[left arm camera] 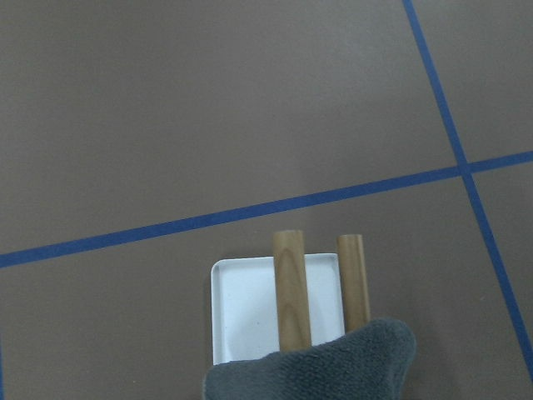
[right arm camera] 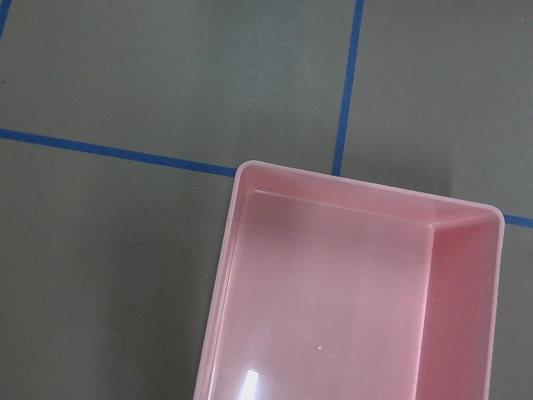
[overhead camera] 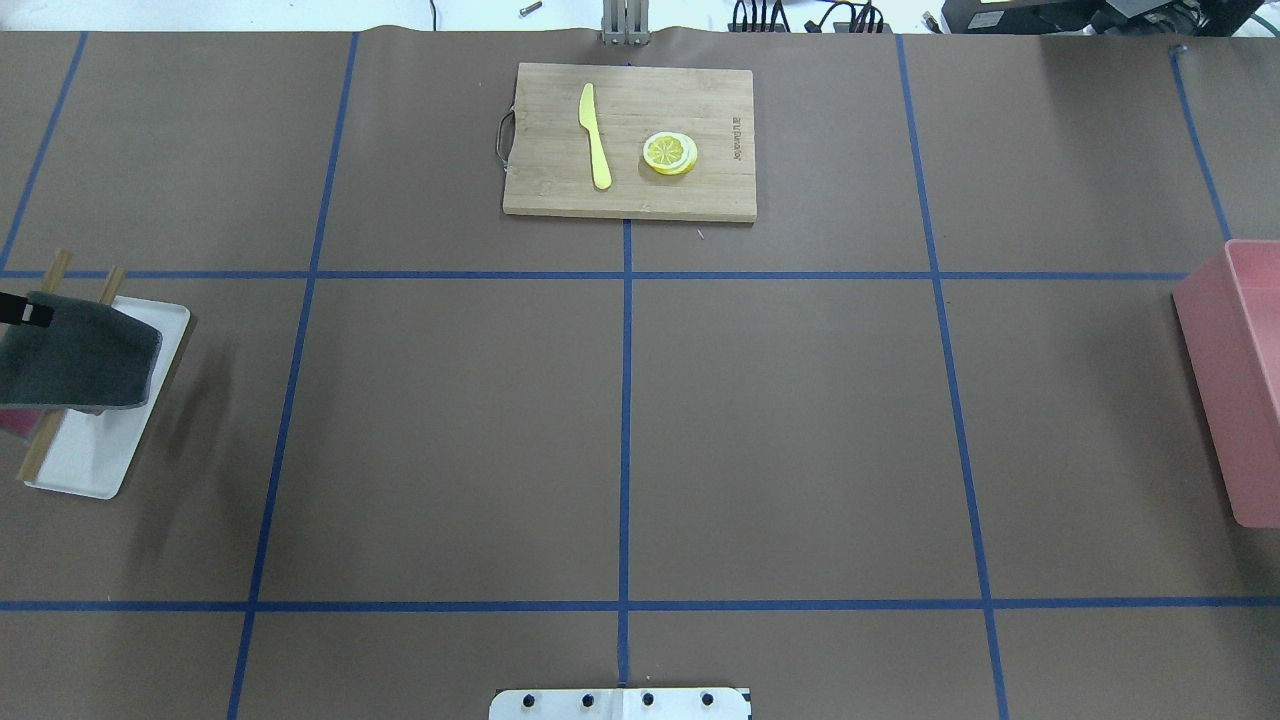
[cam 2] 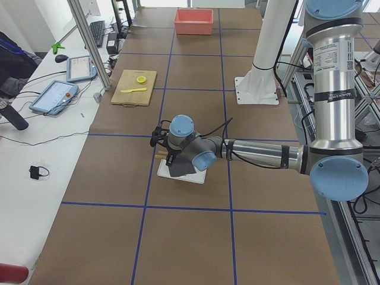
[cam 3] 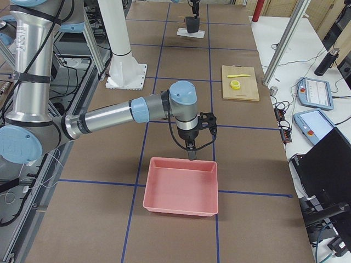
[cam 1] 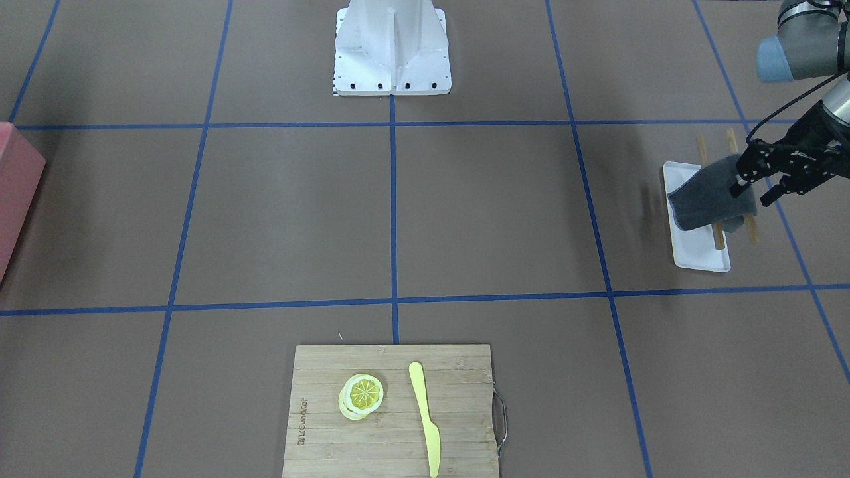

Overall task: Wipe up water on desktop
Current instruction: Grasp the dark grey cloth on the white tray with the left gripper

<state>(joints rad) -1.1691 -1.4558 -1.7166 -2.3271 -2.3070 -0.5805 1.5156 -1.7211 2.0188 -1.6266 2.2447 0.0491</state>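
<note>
Left fingers point(cam 1: 742, 180) closing on grey cloth point(cam 1: 704, 199) over white tray point(cam 1: 697, 252), lemon slices point(cam 1: 362, 396), yellow knife point(cam 1: 425, 415) on cutting board point(cam 1: 458, 372)

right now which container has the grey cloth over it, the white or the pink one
The white tray by the left gripper, which is closing on the grey cloth above it. The pink bin sits far off on the right.

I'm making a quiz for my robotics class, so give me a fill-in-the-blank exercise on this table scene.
The left gripper is closing on a grey ____ over the white tray.
On the cutting board, a lemon slice lies beside a yellow ____.
The empty bin has the colour ____.
Missing words: cloth, knife, pink.
</note>
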